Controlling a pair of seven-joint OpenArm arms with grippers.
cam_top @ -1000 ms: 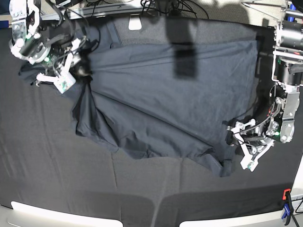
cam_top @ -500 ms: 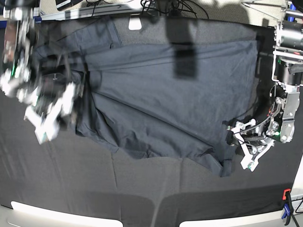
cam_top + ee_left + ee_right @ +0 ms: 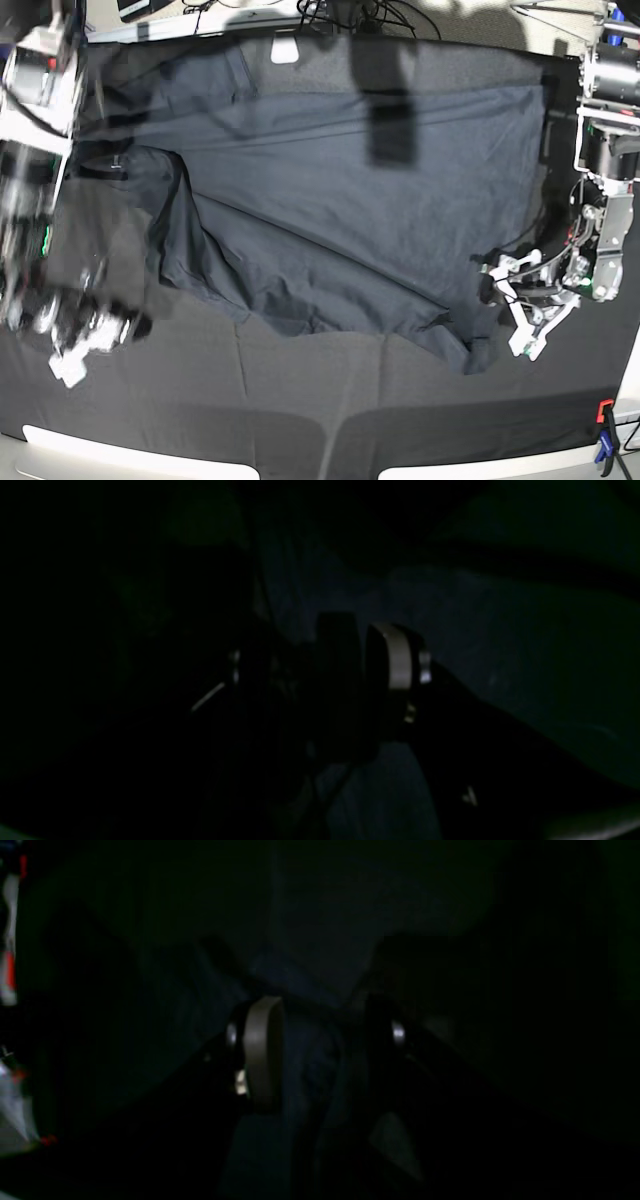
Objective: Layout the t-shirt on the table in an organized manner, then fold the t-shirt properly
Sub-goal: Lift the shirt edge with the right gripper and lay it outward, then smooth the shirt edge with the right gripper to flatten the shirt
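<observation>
The dark grey t-shirt lies spread and wrinkled across the far half of the black table. My left gripper rests at the shirt's near right corner, its white fingers part open. In the left wrist view the left gripper is mostly dark, with one pale finger over grey fabric. My right gripper is blurred, over the black cloth left of the shirt's edge. In the dim right wrist view the right gripper has its jaws apart with a fold of bluish fabric in the gap.
An orange-and-blue clamp sits at the front right edge. White table corners show along the front. A white tab and cables lie at the back edge. A dark shadow falls across the shirt.
My right arm swung from the shirt's left sleeve down toward the table's front left. The shirt's left side still lies bunched and folded. The left arm has not moved.
</observation>
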